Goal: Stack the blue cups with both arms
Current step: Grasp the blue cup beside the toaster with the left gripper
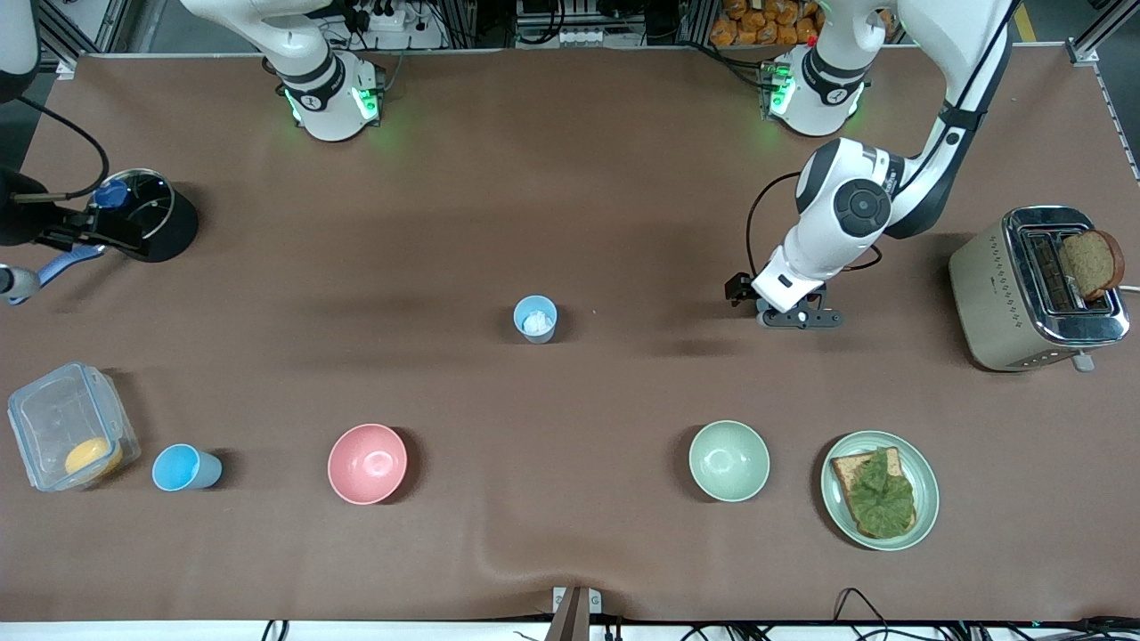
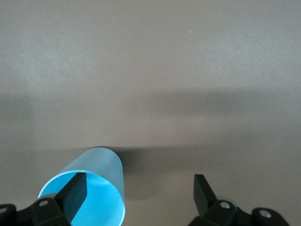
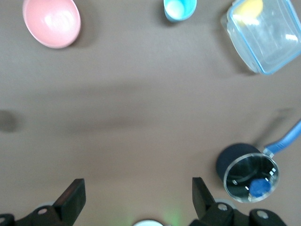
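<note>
One blue cup [image 1: 535,319] with a whitish patch inside stands upright in the middle of the table. In the left wrist view a blue cup [image 2: 89,188] shows with its mouth toward the camera. A second blue cup [image 1: 185,467] [image 3: 179,8] stands between the clear container and the pink bowl. My left gripper [image 1: 797,319] [image 2: 141,181] hangs open over bare table between the middle cup and the toaster. It holds nothing; one finger [image 2: 75,190] shows in front of the cup. My right gripper [image 3: 138,186] is open and empty, high above its own base, at the left edge of the front view.
A pink bowl [image 1: 367,463] and a pale green bowl [image 1: 728,460] sit nearer the front camera. Beside the green bowl is a plate [image 1: 837,499] with toast and lettuce. A toaster [image 1: 1006,303] stands at the left arm's end. A lidded dark pot [image 1: 147,218] and a clear container [image 1: 53,409] stand at the right arm's end.
</note>
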`<state>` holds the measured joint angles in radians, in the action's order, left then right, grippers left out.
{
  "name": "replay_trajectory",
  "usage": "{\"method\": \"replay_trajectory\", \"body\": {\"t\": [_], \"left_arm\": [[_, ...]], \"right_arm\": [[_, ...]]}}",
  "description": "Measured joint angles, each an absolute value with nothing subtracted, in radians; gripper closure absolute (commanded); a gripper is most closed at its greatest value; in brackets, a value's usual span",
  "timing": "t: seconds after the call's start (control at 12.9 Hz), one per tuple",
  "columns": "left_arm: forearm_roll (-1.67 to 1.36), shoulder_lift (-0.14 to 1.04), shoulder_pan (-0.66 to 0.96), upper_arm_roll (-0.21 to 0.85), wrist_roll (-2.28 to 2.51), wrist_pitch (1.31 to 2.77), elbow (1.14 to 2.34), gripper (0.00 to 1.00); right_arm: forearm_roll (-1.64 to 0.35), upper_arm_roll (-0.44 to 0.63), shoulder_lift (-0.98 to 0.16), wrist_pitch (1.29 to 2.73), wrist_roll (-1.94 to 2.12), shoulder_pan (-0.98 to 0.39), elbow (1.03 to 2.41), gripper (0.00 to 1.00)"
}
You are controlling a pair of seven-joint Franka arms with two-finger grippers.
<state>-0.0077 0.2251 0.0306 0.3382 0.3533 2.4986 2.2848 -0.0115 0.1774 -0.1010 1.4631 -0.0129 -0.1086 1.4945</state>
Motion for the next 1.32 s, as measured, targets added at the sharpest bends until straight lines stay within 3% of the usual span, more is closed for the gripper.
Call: {"method": "replay_trajectory", "body": {"t": [0.78,0.93,1.01,1.09,1.32], "left_arm": [[-0.008,0.225,0.023,0.348,0.354,2.499,2.334,0.00],[-0.008,0.225,0.023,0.349,0.354,2.499,2.336,0.67],[-0.008,0.225,0.023,0.349,0.353,2.499,2.337,0.91],[-0.008,0.226,0.023,0.349,0.347,2.499,2.340,1.00],[-0.008,0.227,0.011,0.349,0.299,2.500,2.346,1.00]], "right_arm": [[-0.052,0.124,0.013,1.520,-0.014,-0.059,1.621,0.00],[-0.034,0.096,0.035,1.516,-0.013,-0.037,1.647,0.00],[-0.021,0.082,0.038,1.509,-0.013,-0.031,1.648,0.00],[-0.013,0.069,0.039,1.502,-0.013,-0.030,1.648,0.00],[-0.004,0.049,0.040,1.497,-0.013,-0.030,1.648,0.00]]}}
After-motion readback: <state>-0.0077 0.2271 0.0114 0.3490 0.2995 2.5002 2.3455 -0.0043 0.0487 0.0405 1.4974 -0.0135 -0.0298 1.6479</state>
